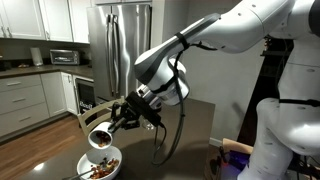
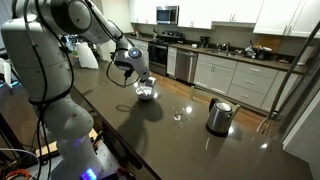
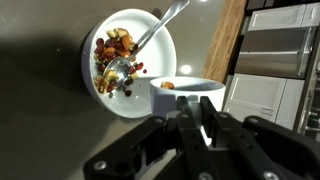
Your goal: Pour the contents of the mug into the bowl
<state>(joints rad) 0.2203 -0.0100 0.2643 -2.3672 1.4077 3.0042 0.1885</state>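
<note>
The white mug [image 1: 100, 137] hangs tipped over, its mouth facing down and outward, just above the white bowl [image 1: 118, 165]. My gripper [image 1: 113, 125] is shut on the mug from the side. In the wrist view the gripper [image 3: 193, 108] has its fingers close together at the mug [image 3: 190, 95], which shows brownish bits at its rim. The bowl [image 3: 155, 75] lies beyond and to the left, with brown and red food and a metal spoon [image 3: 152, 35] in it. In an exterior view the bowl [image 2: 146, 97] sits under the gripper [image 2: 136, 74] on the dark table.
A steel kettle [image 2: 219, 115] and a clear glass [image 2: 178, 113] stand further along the dark table [image 2: 150, 135]. A steel refrigerator [image 1: 125, 40] and kitchen counters are behind. The table's edge runs close to the bowl in an exterior view.
</note>
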